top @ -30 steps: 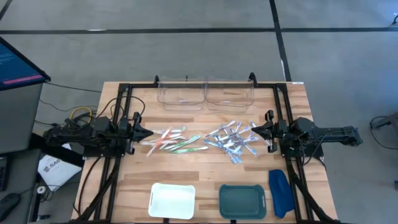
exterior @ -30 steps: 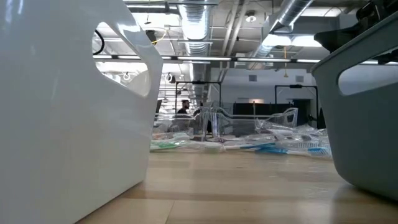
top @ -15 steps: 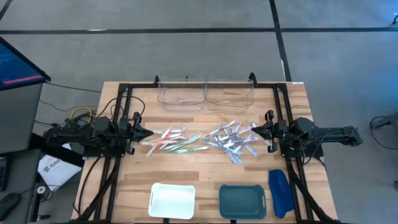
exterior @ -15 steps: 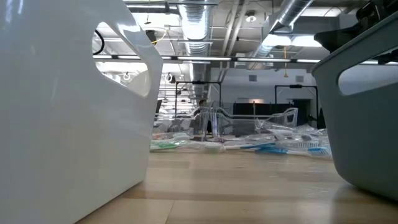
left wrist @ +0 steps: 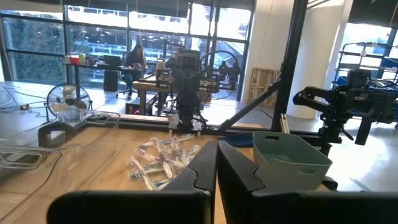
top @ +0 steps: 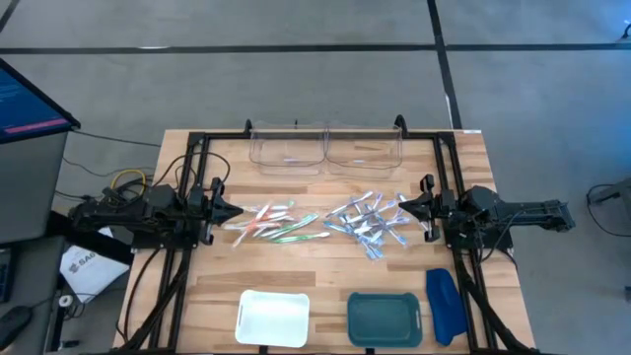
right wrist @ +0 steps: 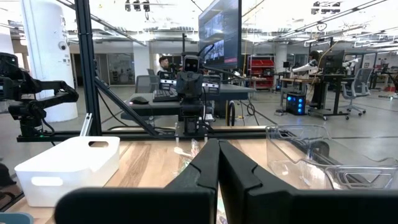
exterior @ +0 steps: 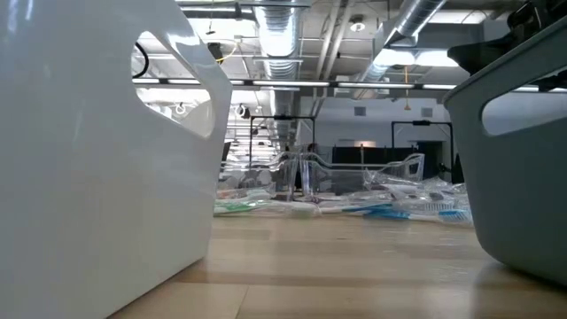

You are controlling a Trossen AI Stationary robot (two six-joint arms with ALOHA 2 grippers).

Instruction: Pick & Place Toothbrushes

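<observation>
Two loose heaps of toothbrushes lie flat on the wooden table's middle. The pink, green and white ones (top: 271, 223) are toward the left, the silvery, blue and clear-wrapped ones (top: 370, 225) toward the right; the wrapped ones also show in the left wrist view (left wrist: 160, 163). My left gripper (top: 237, 212) hovers shut just left of the coloured heap, pointing level at it. My right gripper (top: 399, 202) hovers shut at the wrapped heap's right edge. Each holds nothing.
Two clear bins (top: 325, 148) stand side by side at the table's far edge. A white bin (top: 273, 318) and a teal bin (top: 385, 319) stand at the near edge, with a dark-blue oblong object (top: 446, 306) to their right. Black frame rails run along both table sides.
</observation>
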